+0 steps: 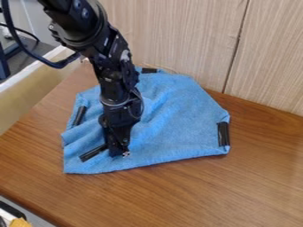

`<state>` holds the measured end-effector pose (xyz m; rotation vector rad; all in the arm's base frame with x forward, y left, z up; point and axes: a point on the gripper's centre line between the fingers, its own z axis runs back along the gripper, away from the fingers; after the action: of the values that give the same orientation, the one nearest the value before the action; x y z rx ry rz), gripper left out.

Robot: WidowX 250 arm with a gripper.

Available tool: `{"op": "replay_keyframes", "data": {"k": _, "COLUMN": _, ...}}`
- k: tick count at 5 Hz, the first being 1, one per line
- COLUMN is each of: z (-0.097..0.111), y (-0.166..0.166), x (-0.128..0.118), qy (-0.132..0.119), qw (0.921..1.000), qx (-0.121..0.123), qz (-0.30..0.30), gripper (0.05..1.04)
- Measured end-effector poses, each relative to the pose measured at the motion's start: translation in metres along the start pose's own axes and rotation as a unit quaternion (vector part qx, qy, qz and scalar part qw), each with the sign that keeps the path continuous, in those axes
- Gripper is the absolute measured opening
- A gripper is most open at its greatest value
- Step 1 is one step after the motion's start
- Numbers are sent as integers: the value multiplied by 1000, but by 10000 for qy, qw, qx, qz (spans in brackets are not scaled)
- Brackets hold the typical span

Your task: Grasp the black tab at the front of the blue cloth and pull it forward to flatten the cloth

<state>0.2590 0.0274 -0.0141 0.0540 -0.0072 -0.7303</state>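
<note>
The black gripper [119, 152] hangs down over the front part of the blue cloth [179, 119], a little inside its front edge and to the left of its middle, as the camera sees it. So the bigger part of the cloth lies to the right of the gripper and behind it. The cloth rests on the wooden table [248, 190], and its longer direction seems to go from the lower left corner up toward the right. The nearest black strip [92, 153] lies at a slant on the cloth, with its upper right end just beside the gripper; if they touch, I cannot say. Another strip [223, 134] is well apart, at the right edge. I cannot tell whether the gripper is open or closed, nor whether it pinches some cloth. Behind the cloth stands the wooden panel [177, 40].
</note>
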Motion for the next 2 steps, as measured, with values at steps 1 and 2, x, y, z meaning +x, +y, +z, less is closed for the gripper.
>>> {"op": "replay_keyframes", "data": {"k": 1, "z": 10, "y": 1, "x": 4, "qy": -189, "qw": 9998, "qx": 55, "qz": 82, "gripper": 146}}
{"op": "replay_keyframes", "data": {"k": 2, "z": 13, "y": 0, "x": 4, "qy": -231, "qw": 9995, "qx": 76, "qz": 194, "gripper": 64}}
